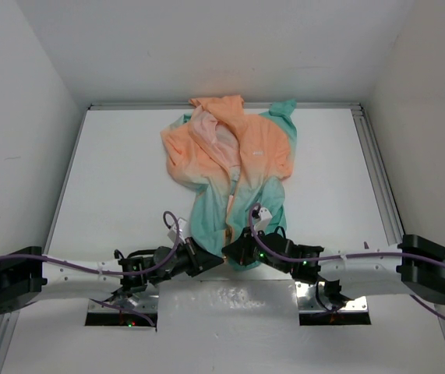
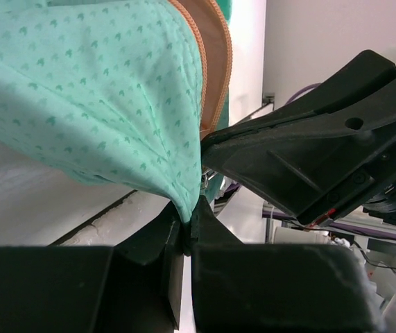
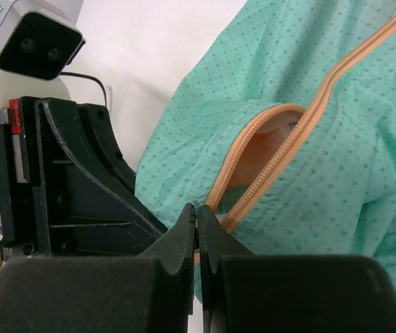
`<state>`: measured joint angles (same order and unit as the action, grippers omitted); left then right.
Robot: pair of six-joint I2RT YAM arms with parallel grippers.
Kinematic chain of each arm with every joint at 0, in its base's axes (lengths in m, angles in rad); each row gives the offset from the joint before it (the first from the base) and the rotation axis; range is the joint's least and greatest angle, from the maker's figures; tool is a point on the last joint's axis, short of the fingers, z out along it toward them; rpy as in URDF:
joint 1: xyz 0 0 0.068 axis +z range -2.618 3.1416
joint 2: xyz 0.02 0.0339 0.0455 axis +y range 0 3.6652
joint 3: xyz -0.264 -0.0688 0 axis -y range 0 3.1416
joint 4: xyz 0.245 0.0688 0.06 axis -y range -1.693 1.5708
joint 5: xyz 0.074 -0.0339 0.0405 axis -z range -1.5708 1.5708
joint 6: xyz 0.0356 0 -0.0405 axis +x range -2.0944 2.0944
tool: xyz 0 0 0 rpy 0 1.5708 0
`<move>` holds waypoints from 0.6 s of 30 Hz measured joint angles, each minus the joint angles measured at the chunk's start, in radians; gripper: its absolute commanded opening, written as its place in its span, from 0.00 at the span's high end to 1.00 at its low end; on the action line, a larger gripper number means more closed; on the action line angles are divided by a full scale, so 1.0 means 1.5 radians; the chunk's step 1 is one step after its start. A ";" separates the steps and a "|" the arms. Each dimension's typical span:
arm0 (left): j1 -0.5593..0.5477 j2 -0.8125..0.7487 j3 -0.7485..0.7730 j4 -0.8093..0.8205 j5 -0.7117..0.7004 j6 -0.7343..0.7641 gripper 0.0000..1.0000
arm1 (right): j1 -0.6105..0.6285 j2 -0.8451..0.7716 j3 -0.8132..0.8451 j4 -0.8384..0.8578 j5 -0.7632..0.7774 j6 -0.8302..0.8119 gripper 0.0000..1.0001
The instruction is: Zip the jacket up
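The jacket (image 1: 234, 160) lies on the white table, peach at the far end and mint-teal toward me, its front partly open. My left gripper (image 1: 213, 258) is shut on the teal bottom hem (image 2: 177, 187), with the fabric pinched between its tips (image 2: 188, 216). My right gripper (image 1: 234, 252) sits right beside it, shut on the lower end of the orange zipper (image 3: 281, 156); a sliver of orange shows between its tips (image 3: 199, 216). Above the right gripper the two zipper rows gape apart, showing the lining. The zipper edge also shows in the left wrist view (image 2: 220, 48).
The two grippers nearly touch at the jacket's near hem; the right gripper's body (image 2: 308, 159) fills the left wrist view and the left gripper with its camera (image 3: 66, 173) fills the right wrist view. White walls enclose the table (image 1: 113, 179) on three sides.
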<state>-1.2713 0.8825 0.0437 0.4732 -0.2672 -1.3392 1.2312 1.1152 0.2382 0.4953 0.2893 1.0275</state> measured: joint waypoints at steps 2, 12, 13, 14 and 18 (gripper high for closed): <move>0.000 -0.001 0.000 0.004 0.000 0.002 1.00 | 0.002 -0.007 0.006 -0.015 0.007 -0.007 1.00; 0.000 -0.024 0.000 0.017 -0.004 0.022 1.00 | 0.006 -0.023 0.042 -0.070 0.052 -0.051 1.00; 0.000 -0.030 0.000 0.016 -0.005 0.023 1.00 | 0.007 -0.024 0.046 -0.074 0.057 -0.057 1.00; 0.001 -0.036 0.000 0.016 -0.007 0.025 1.00 | 0.008 -0.026 0.049 -0.077 0.062 -0.062 1.00; 0.002 -0.065 0.000 0.009 -0.014 0.042 1.00 | 0.010 -0.031 0.063 -0.083 0.084 -0.084 1.00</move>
<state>-1.2686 0.7849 0.0437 0.4873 -0.2878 -1.2755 1.2461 1.0687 0.3321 0.3714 0.4152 0.9020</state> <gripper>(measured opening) 0.030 0.002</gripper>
